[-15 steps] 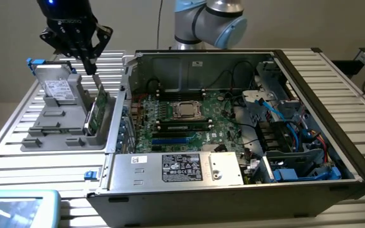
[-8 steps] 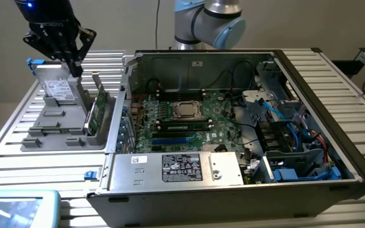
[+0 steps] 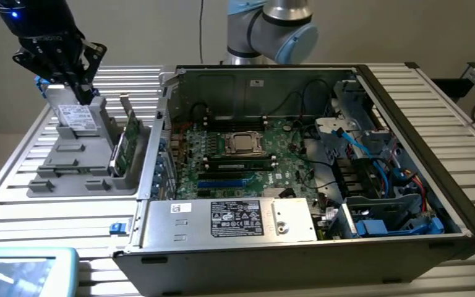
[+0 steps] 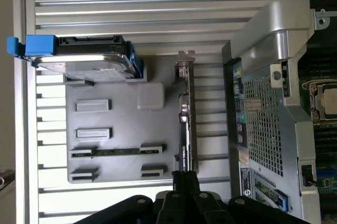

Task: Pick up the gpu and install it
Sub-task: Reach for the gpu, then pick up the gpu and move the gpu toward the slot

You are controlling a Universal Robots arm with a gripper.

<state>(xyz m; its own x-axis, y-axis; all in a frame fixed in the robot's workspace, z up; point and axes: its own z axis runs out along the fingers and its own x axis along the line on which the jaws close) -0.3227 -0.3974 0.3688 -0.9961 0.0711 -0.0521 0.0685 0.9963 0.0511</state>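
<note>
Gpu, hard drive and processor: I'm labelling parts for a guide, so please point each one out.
gpu (image 3: 130, 133): exterior view, green face of the upright card.
hard drive (image 4: 84, 67): wrist view, its silver casing.
processor (image 3: 242, 143): exterior view, its metal lid.

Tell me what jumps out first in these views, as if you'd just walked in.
The open computer case with its green motherboard dominates the exterior view's right. To its left, a grey holder carries the gpu standing on edge and a blue-tabbed hard drive. The black gripper, shut, hangs above that holder.
</note>
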